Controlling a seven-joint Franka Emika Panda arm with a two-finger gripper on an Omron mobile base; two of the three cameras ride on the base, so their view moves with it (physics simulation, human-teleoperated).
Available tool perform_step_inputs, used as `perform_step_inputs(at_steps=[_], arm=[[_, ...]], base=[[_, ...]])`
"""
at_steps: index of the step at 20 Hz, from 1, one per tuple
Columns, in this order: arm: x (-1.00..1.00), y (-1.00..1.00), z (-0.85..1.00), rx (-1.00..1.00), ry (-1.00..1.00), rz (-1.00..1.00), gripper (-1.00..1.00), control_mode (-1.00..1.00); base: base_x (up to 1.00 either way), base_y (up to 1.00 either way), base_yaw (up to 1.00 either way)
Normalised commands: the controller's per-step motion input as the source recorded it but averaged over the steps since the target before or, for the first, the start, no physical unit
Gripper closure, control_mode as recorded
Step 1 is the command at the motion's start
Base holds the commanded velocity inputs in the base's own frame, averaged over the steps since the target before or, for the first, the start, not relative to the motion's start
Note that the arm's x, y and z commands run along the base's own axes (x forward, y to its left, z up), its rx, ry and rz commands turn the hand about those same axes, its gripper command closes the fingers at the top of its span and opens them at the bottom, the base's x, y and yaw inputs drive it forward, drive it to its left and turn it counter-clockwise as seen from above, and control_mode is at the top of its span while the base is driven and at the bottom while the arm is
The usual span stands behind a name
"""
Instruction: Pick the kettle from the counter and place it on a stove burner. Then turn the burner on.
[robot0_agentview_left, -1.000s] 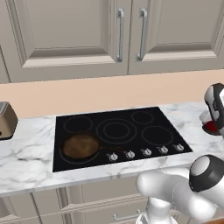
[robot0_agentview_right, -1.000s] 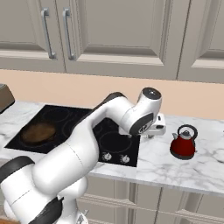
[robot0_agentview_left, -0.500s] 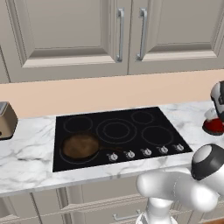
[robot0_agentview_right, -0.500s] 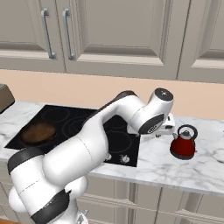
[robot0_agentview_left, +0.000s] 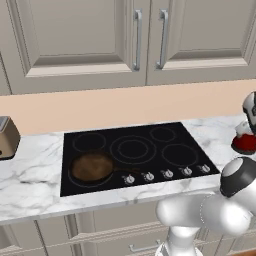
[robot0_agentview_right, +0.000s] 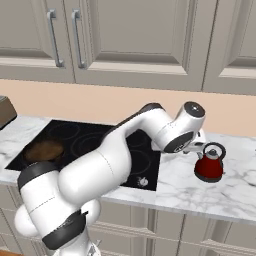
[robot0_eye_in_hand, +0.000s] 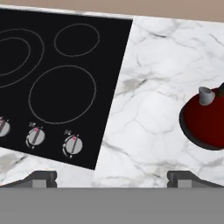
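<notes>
1. Small round-bodied red kettle (robot0_agentview_right: 209, 167) with thin black arched handle and grey lid top, upright on the long white grey-veined marble table (robot0_agentview_right: 220, 190), to the right of the black glass cooktop (robot0_agentview_left: 135, 152) and clear of its edge. Not yet lifted, not yet on any ring.
2. White arm's two-finger end effector (robot0_eye_in_hand: 111, 175) poised above the marble just left of the kettle, finger tips spread wide with nothing between them. Probably placed there to line up a grasp on the kettle, judging from the task.
3. Largest burner, drawn as two concentric thin grey rings (robot0_agentview_left: 133, 149), in the middle of the cooktop, bare and ready to receive the kettle. Smaller single-ring circles around it.
4. Brown round frying pan (robot0_agentview_left: 93, 167) on the front-left ring, so that ring taken.
5. Row of small round silver knobs (robot0_agentview_left: 167, 174) along the front edge of the cooktop, within reach for the later switching-on step. Impossible to tell which knob belongs to which ring.
6. Hard to make out: in the hand view, kettle cut off at the right edge, spout visible, handle mostly out of frame. In the left base view, kettle partly hidden behind the arm at the far right. In the right base view, end effector's finger tips masked by the wrist, so gap to the kettle uncertain.
7. Brown toaster-like box (robot0_agentview_left: 7, 138) at far left of the table, cut off by the edge.
</notes>
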Motion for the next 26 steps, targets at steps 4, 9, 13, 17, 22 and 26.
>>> perform_step_inputs(at_steps=[4,9,13,17,22,26], arm=[[0.31,-0.16,0.00,0.00,0.00,0.00,-1.00,-1.00],[0.30,-0.22,0.00,0.00,0.00,0.00,-1.00,-1.00],[0.22,-0.29,0.00,0.00,0.00,0.00,-1.00,-1.00],[0.17,-0.29,0.00,0.00,0.00,0.00,-1.00,-1.00],[0.18,-0.26,0.00,0.00,0.00,-0.02,-1.00,-1.00],[0.07,-0.22,-0.05,0.01,0.00,-0.09,-1.00,-1.00]], base=[[0.00,0.00,0.00],[0.00,0.00,0.00],[0.00,0.00,0.00],[0.00,0.00,0.00],[0.00,0.00,0.00],[0.00,0.00,0.00]])
